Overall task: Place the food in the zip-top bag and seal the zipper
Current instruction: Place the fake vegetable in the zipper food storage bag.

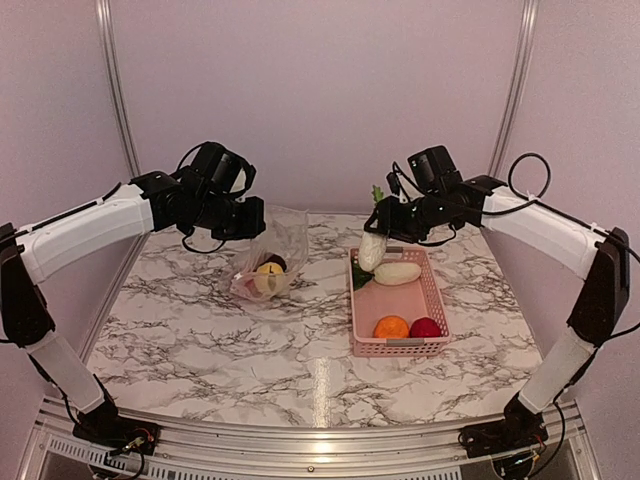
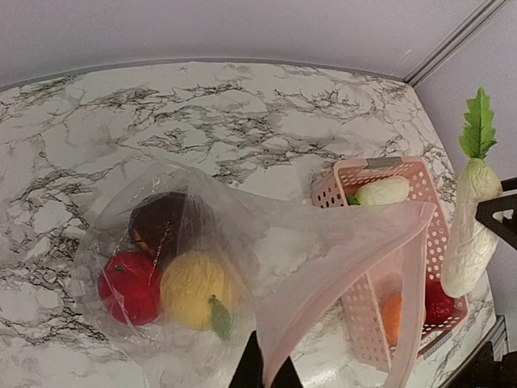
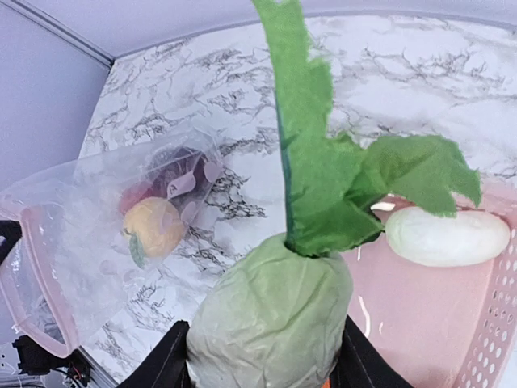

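My left gripper [image 1: 248,218] is shut on the mouth strip, the zipper [image 2: 326,298], of the clear zip-top bag [image 1: 272,250] and holds the mouth lifted open; its fingertips [image 2: 266,368] show at the bottom of the left wrist view. The bag [image 2: 242,234] holds a red ball [image 2: 127,288], a yellow piece [image 2: 194,287] and a dark one [image 2: 157,226]. My right gripper [image 1: 383,222] is shut on a white-cream radish with green leaves [image 3: 275,323], held above the basket's far left corner, right of the bag [image 3: 97,242].
A pink slotted basket [image 1: 432,298] stands right of the bag. It holds a white oblong piece [image 1: 397,272], an orange ball [image 1: 391,327] and a red ball [image 1: 425,327]. The marble table [image 1: 200,340] is walled at the back and sides.
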